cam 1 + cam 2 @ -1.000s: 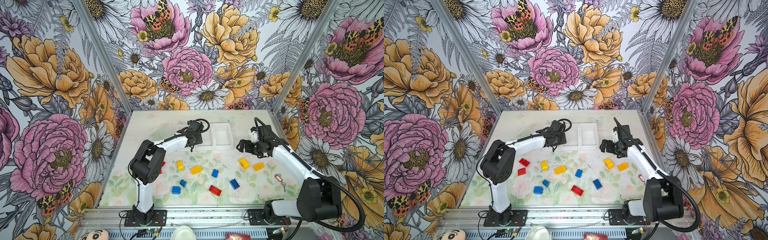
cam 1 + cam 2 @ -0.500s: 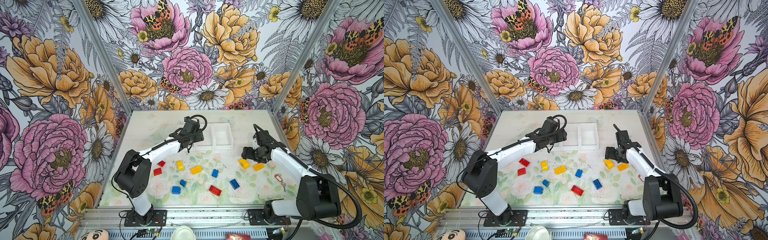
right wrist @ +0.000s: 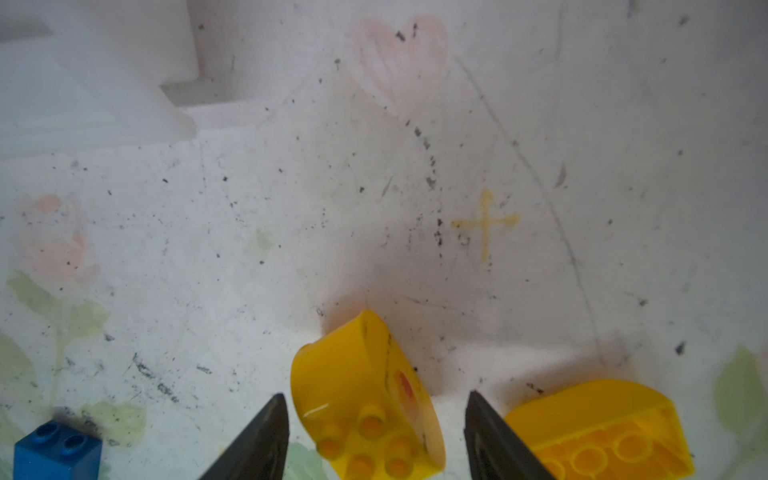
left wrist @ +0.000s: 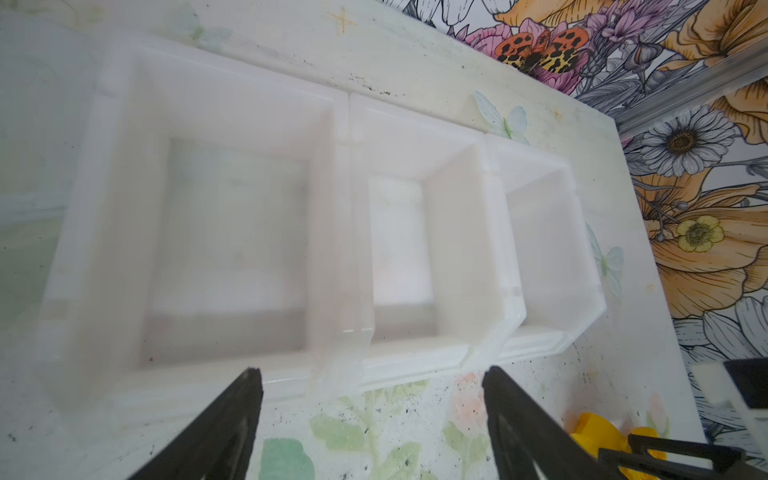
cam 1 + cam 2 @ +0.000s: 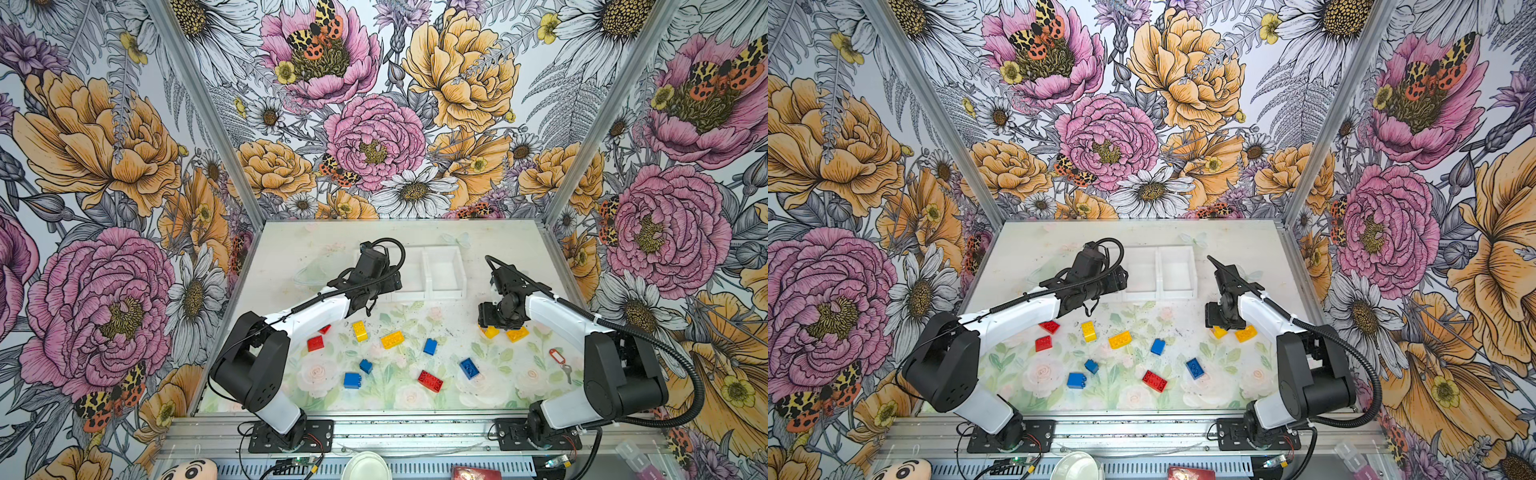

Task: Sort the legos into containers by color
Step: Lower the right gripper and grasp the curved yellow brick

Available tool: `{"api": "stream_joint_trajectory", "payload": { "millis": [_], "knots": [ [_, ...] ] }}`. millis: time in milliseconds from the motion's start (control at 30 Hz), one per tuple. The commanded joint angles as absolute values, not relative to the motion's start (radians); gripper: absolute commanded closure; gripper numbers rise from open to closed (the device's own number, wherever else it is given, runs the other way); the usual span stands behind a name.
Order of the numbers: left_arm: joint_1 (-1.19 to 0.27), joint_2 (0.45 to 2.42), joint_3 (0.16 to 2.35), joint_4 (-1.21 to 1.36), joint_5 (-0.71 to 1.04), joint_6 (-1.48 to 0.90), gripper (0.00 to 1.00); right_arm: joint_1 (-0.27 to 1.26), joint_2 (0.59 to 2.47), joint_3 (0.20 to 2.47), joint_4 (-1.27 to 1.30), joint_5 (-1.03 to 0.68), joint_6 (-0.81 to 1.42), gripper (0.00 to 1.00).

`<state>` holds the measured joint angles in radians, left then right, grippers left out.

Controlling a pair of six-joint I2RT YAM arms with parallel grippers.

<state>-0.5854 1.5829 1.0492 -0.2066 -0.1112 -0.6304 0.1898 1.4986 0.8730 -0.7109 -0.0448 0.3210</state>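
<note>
Legos [image 5: 392, 339] lie scattered on the worktop [image 5: 291, 249], in front of the white containers [image 5: 444, 293]. Left fingers [image 4: 232, 415] stand wide apart, holding nothing, at the containers' front edge. Right fingers [image 3: 257, 440] straddle one yellow lego [image 3: 365, 399] on the worktop, a gap showing on one side, not clamped.

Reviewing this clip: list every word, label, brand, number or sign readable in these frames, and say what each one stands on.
"+": a yellow cross mark printed on the table, with no words beside it.
Label window of the red key tag: too small to read.
The red object at the front rail: cut off and blurred, unreadable.
Studs of the yellow brick: no lettering can be made out.
No other text is visible.
</note>
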Motion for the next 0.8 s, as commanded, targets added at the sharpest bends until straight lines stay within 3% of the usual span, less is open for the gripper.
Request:
{"api": "stream_joint_trajectory", "payload": {
  "millis": [0,200,533,767],
  "knots": [
    [-0.572,1.551,1.031,-0.165,-0.098,-0.638,0.15,0.200,1.523,0.886,-0.712,-0.010,0.311,0.38],
    [-0.568,1.536,1.011,-0.153,-0.104,-0.646,0.14,0.216,1.540,0.884,-0.712,0.013,0.305,0.49],
    [-0.553,1.515,0.975,-0.136,-0.103,-0.658,0.11,0.222,1.505,0.892,-0.714,-0.010,0.320,0.77],
    [-0.522,1.458,0.903,-0.075,-0.061,-0.667,0.10,0.235,1.403,0.990,-0.755,-0.085,0.347,0.82]
  ]
}}
